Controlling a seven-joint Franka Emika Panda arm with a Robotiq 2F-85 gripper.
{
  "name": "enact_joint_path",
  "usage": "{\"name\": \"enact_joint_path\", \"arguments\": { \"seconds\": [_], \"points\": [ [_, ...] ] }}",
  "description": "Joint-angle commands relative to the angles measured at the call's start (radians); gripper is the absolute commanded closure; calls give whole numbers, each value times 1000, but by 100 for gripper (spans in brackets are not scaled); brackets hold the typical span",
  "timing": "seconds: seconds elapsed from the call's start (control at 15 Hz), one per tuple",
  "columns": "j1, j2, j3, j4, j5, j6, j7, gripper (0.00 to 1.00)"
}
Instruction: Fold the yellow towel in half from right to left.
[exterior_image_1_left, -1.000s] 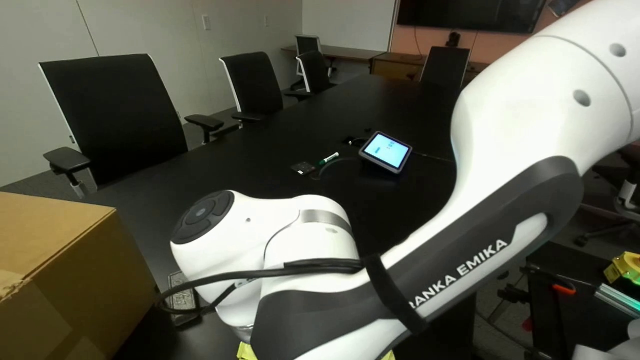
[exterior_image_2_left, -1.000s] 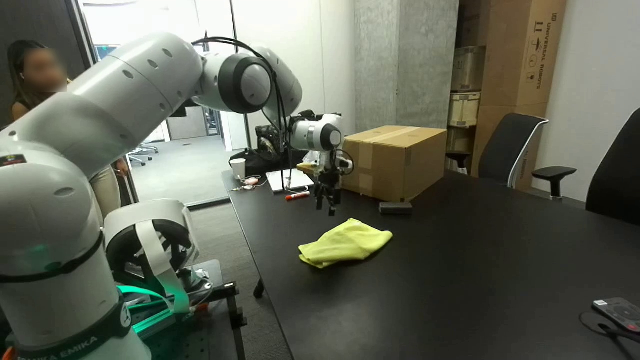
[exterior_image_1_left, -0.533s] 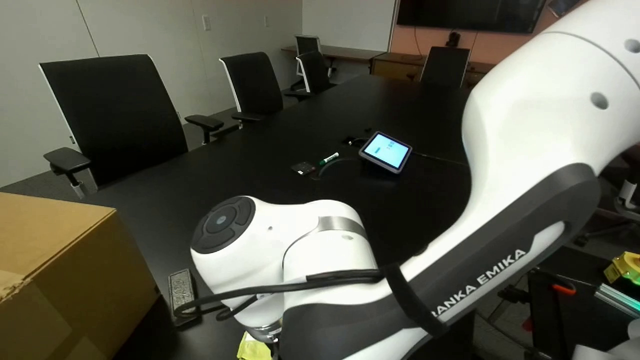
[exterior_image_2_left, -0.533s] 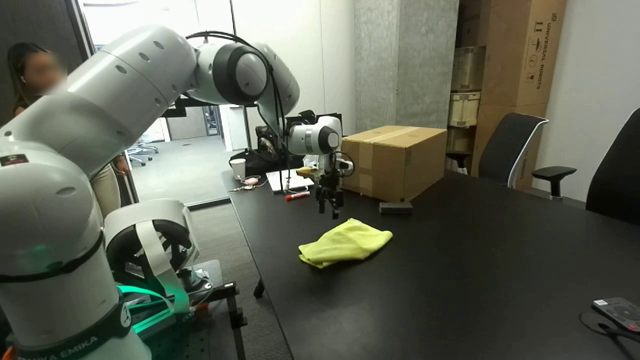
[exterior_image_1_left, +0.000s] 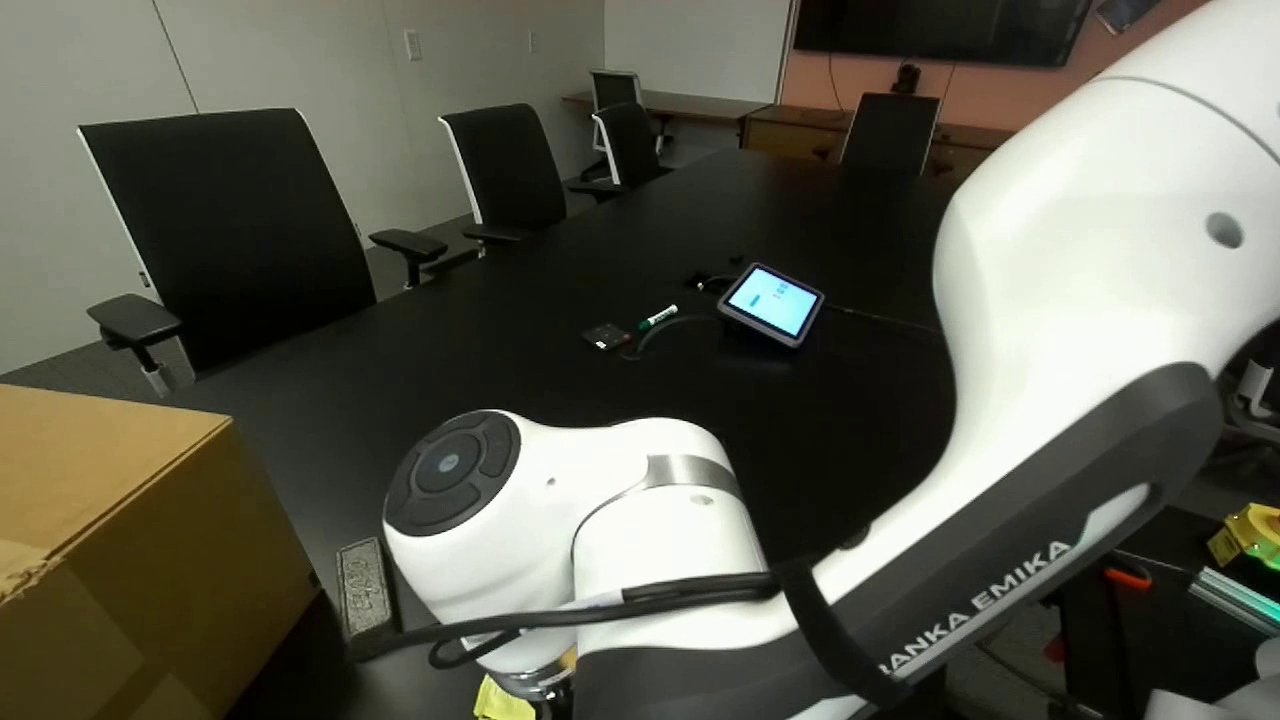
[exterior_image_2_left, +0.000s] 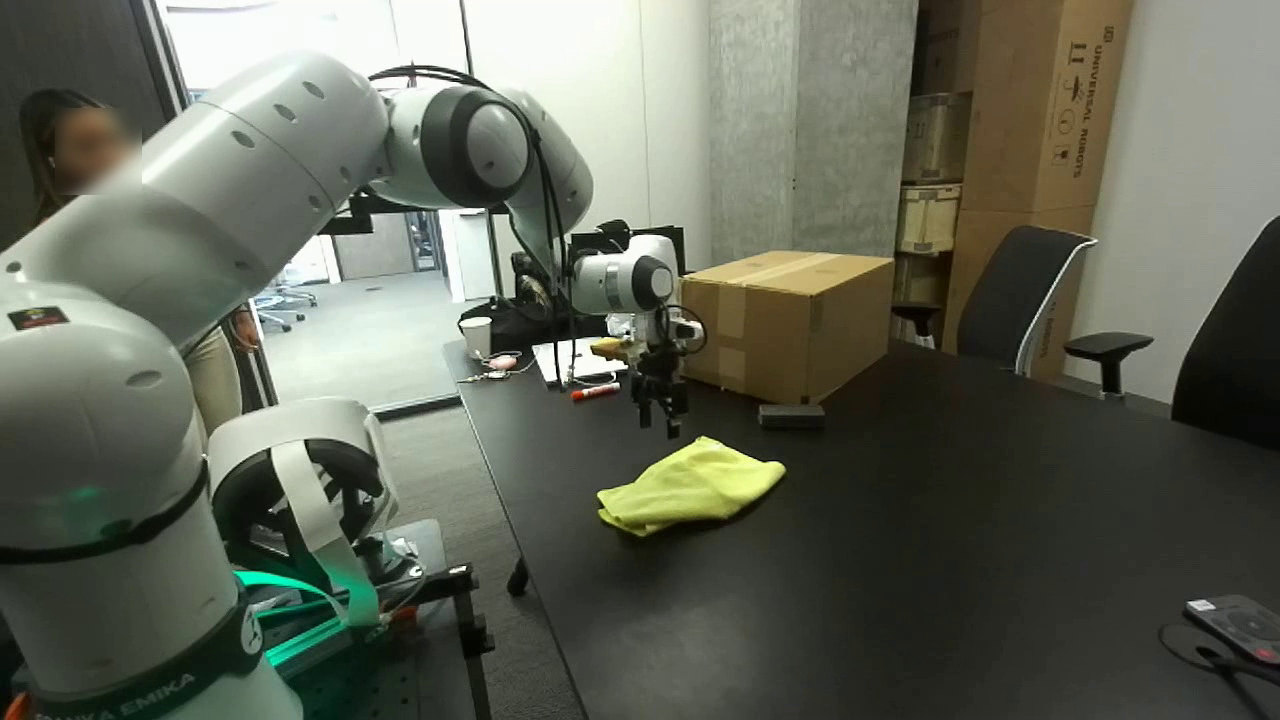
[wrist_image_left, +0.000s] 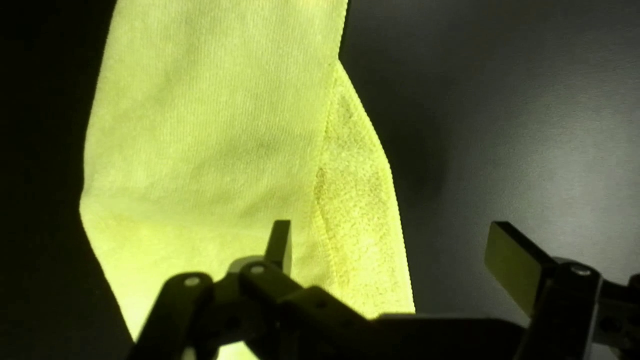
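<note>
The yellow towel (exterior_image_2_left: 690, 488) lies flat and partly folded on the black table, with uneven edges. Only a small corner of the towel (exterior_image_1_left: 500, 700) shows past the arm in an exterior view. In the wrist view the towel (wrist_image_left: 200, 115) fills the left half; a narrow fuzzy lower layer sticks out along its right edge. My gripper (exterior_image_2_left: 660, 424) points down, above and behind the towel's far edge. In the wrist view the gripper (wrist_image_left: 390, 235) is open and empty; the left finger is over the towel and the right finger over bare table, with the towel's edge between them.
A cardboard box (exterior_image_2_left: 790, 325) stands behind the gripper. A dark eraser (exterior_image_2_left: 791, 416) lies in front of the box and also shows in an exterior view (exterior_image_1_left: 365, 590). An orange marker (exterior_image_2_left: 596, 392) and white papers (exterior_image_2_left: 560, 360) lie near the table's left edge. A tablet (exterior_image_1_left: 772, 304) stands farther along.
The arm has shifted a little and the gripper has come slightly lower and nearer the towel. It slows over the last half second. The towel has not moved.
</note>
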Motion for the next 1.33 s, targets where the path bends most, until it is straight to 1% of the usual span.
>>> {"name": "enact_joint_path", "arguments": {
  "seconds": [0.0, 0.33, 1.27],
  "points": [
    [21, -13, -27, -12, -18, 21, 7, 0],
    [31, 13, -46, 10, -33, 11, 8, 0],
    [31, 54, -59, 52, -33, -9, 1, 0]
  ]
}}
